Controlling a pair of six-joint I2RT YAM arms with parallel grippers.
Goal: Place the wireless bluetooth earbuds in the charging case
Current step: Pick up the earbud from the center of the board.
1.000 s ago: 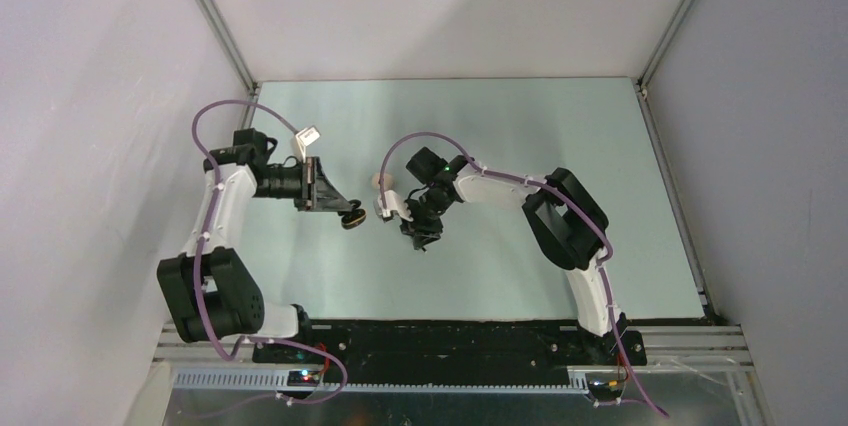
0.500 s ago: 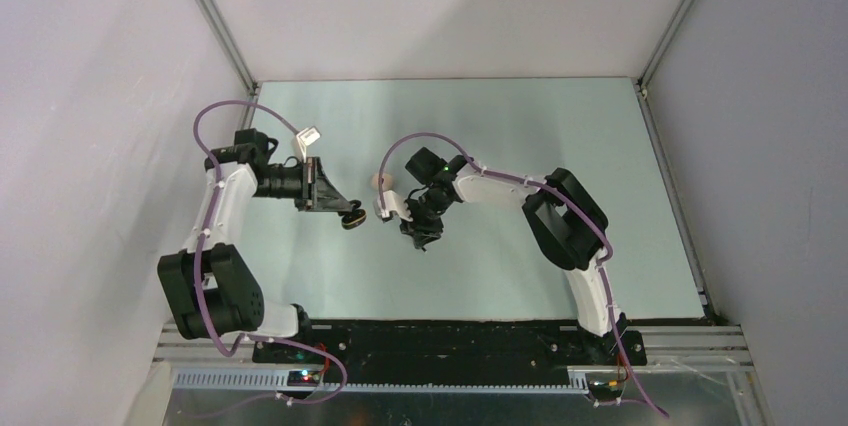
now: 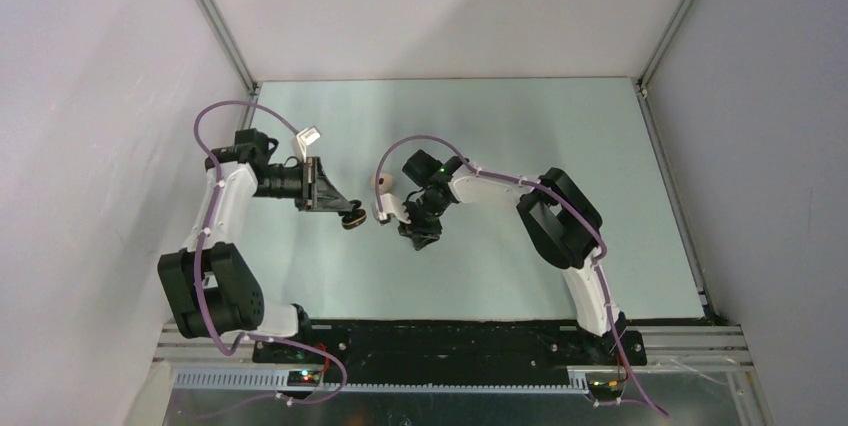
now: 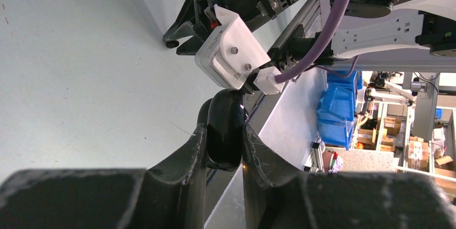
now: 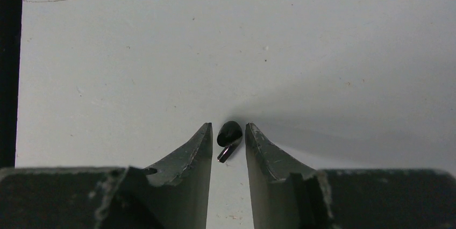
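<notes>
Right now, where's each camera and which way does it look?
Top: above and behind, looking down at the table; left arm, right arm show.
Left wrist: past the left gripper, clamped on the black case, toward the right gripper.
Right wrist: down past its fingers at a black earbud.
Shared: top and left wrist show the black case.

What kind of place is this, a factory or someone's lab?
Probably a robotics lab: a left arm and a right arm bolted to a pale table boxed in by white panels, with blue storage bins beyond.
</notes>
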